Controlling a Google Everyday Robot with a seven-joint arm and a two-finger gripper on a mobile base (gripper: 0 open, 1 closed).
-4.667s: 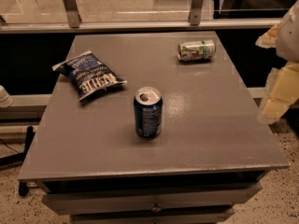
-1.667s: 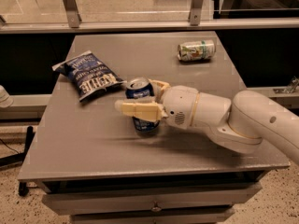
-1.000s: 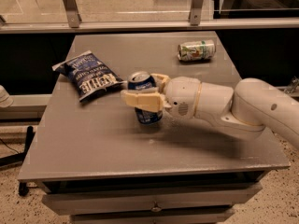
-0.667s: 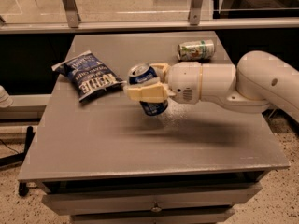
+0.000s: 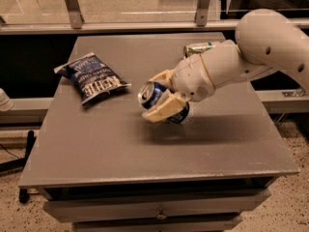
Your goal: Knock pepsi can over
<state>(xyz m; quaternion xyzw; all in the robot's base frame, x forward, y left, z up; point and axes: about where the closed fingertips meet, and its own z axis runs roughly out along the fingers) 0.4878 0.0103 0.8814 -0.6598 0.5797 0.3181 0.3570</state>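
The pepsi can (image 5: 153, 94), dark blue with a silver top, is tilted far over, its top pointing left. It sits between the cream fingers (image 5: 163, 112) of my gripper (image 5: 162, 95), a little above the middle of the grey table (image 5: 96, 144), with its shadow below it. The gripper is shut on the can. One finger lies across the front of the can and the other behind it. My white arm reaches in from the upper right.
A dark blue chip bag (image 5: 91, 77) lies flat at the table's left rear. A white-and-green can (image 5: 197, 48) lies on its side at the back, partly behind my arm. A metal rail and glass stand beyond the table's far edge.
The gripper came in from the right and closed around the upright can. It then moved right and up with it, and the can tipped from upright to strongly tilted.
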